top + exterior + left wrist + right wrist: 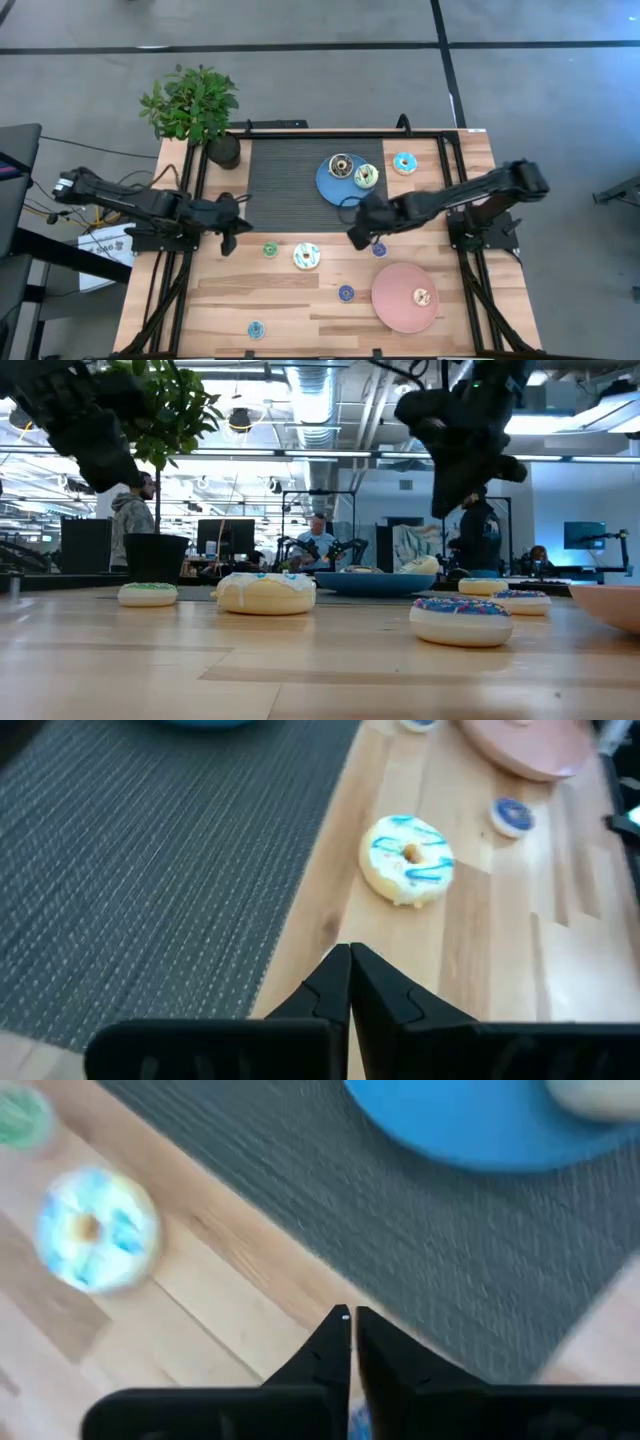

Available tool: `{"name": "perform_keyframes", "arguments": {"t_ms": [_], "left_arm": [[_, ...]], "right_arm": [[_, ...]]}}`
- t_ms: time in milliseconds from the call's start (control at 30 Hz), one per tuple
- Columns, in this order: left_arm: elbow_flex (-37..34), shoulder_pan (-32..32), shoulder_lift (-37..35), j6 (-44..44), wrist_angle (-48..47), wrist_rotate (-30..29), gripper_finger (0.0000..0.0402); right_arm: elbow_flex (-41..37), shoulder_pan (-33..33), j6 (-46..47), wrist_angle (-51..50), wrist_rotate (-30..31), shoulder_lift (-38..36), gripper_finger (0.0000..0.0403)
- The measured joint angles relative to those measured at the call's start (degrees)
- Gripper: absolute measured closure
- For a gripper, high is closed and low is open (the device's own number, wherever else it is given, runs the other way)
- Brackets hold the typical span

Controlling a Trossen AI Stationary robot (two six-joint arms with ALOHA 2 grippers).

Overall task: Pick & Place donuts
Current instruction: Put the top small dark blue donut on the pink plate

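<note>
My left gripper (229, 243) (350, 952) is shut and hovers over the wood, left of the small green donut (270, 250) and the larger white donut with blue icing (306, 256) (408, 859). My right gripper (354, 240) (349, 1315) is shut, above the table beside a small blue donut (379, 249). The blue plate (330, 188) carries a dark brown donut (341, 165) and a white-green one (366, 176). A turquoise donut (404, 163) lies on the wood. The pink plate (395, 310) holds a tan donut (423, 296). Another blue donut (346, 293) and a small turquoise one (256, 329) lie near the front edge.
A dark ribbed mat (285, 170) covers the far middle of the table under the blue plate. A potted plant (195, 110) stands at the far left corner. Black frame rails (450, 170) run along both sides. People and desks show in the room beyond.
</note>
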Motion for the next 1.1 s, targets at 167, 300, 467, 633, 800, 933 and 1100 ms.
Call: {"name": "perform_keyframes", "arguments": {"t_ms": [167, 300, 467, 633, 800, 933, 1100], "left_arm": [[0.0, -0.1, -4.0, 3.2, -0.6, 2.3, 0.0402], [0.1, -0.1, -5.0, 4.4, -0.9, 3.0, 0.0401], [0.1, 0.0, -4.8, 4.7, -0.7, 2.7, 0.0401], [0.1, 0.0, -4.0, 5.8, -0.9, 2.6, 0.0401], [0.1, -0.1, -3.3, 4.7, -0.2, 2.5, 0.0401], [0.1, 0.0, -3.1, 4.2, -0.2, 2.5, 0.0401], [0.1, 0.0, -3.0, 3.7, -0.3, 2.5, 0.0401]], "right_arm": [[2.1, 1.6, 8.7, -1.8, -6.8, 4.6, 0.0320], [2.2, 2.6, 16.5, -5.4, -7.9, 5.2, 0.0251], [2.3, 3.8, 19.3, -8.2, -9.6, 5.2, 0.0160], [2.2, 4.0, 19.6, -8.5, -11.1, 8.3, 0.0103], [2.1, 4.2, 20.9, -9.5, -11.4, 11.9, 0.0090], [2.1, 3.9, 21.0, -9.7, -12.3, 14.0, 0.0094], [1.7, 3.7, 20.9, -9.2, -12.4, 15.2, 0.0099]]}}
